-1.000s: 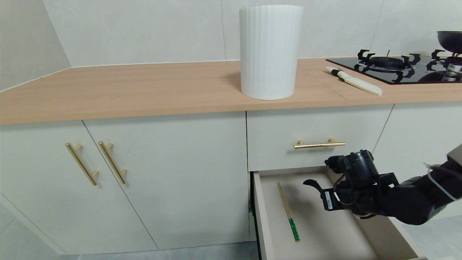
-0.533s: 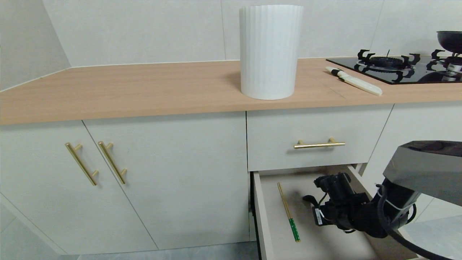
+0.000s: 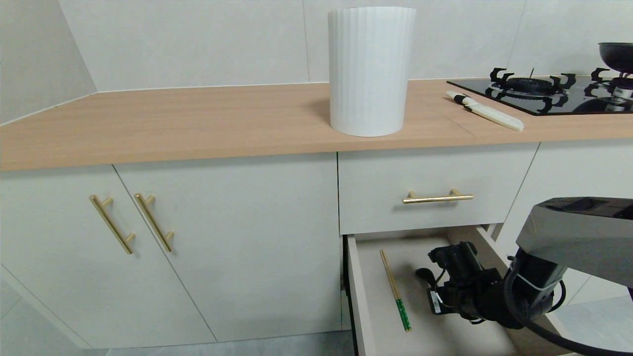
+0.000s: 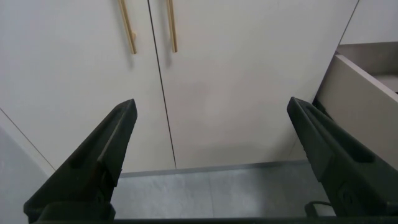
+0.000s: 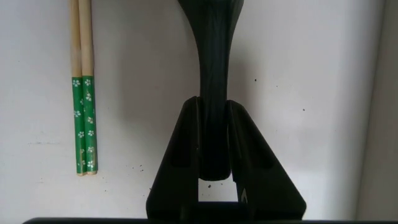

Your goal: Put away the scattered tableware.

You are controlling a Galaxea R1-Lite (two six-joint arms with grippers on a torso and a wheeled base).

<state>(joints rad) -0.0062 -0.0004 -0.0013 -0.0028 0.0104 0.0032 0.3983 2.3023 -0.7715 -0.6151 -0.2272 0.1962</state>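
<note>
The black utensil [image 5: 213, 62] in the right end effector [image 5: 214, 112] runs out of frame.

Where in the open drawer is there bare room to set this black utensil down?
Bare floor lies between the chopsticks and the right wall of the drawer, beneath the right gripper holding the black utensil. The left-wall strip is tighter.

Bright, even light; soft shadows

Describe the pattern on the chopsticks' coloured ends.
The chopsticks have green ends with small white flowers; the right wrist view shows it best.
</note>
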